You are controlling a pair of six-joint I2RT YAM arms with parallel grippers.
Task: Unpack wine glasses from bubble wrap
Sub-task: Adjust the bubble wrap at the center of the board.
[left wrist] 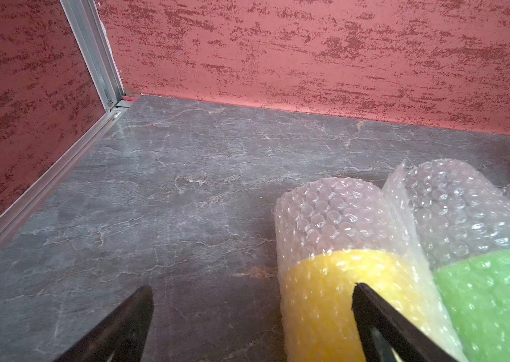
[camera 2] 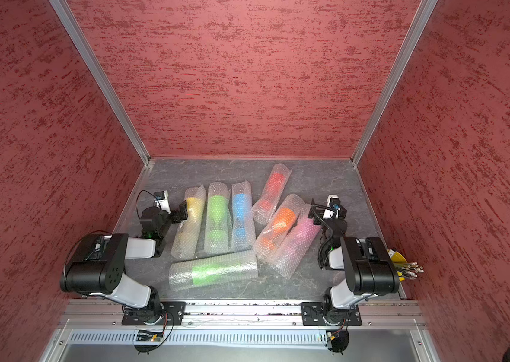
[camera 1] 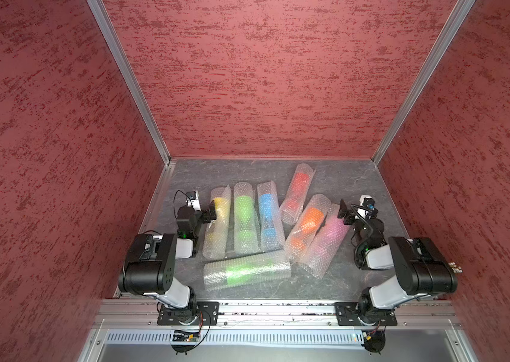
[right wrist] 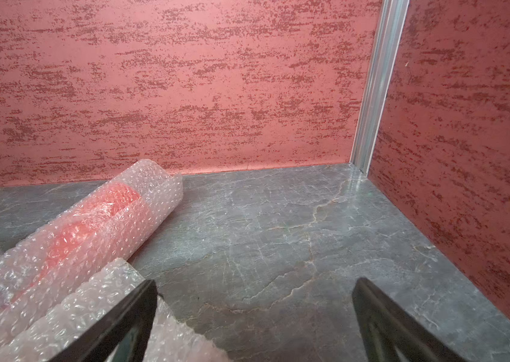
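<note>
Several wine glasses lie on the grey floor, each rolled in bubble wrap: yellow (camera 1: 217, 216), green (camera 1: 244, 216), blue (camera 1: 267, 216), red (camera 1: 297, 191), orange (camera 1: 308, 225), pink (camera 1: 330, 235), and a second green one (camera 1: 247, 271) lying crosswise at the front. My left gripper (camera 1: 213, 210) is open beside the yellow roll (left wrist: 335, 282); one finger stands in front of that roll, and whether it touches is unclear. My right gripper (camera 1: 343, 213) is open at the far end of the pink roll, over bare floor (right wrist: 257, 282), with the red roll (right wrist: 90, 225) further back.
Red textured walls close in the floor on three sides, with aluminium posts (camera 1: 128, 81) in the corners. A yellow bucket of pencils (camera 2: 399, 263) sits behind the right arm at the right wall. Bare floor (left wrist: 169, 188) lies by the left wall and bare floor (right wrist: 310, 219) at the back right.
</note>
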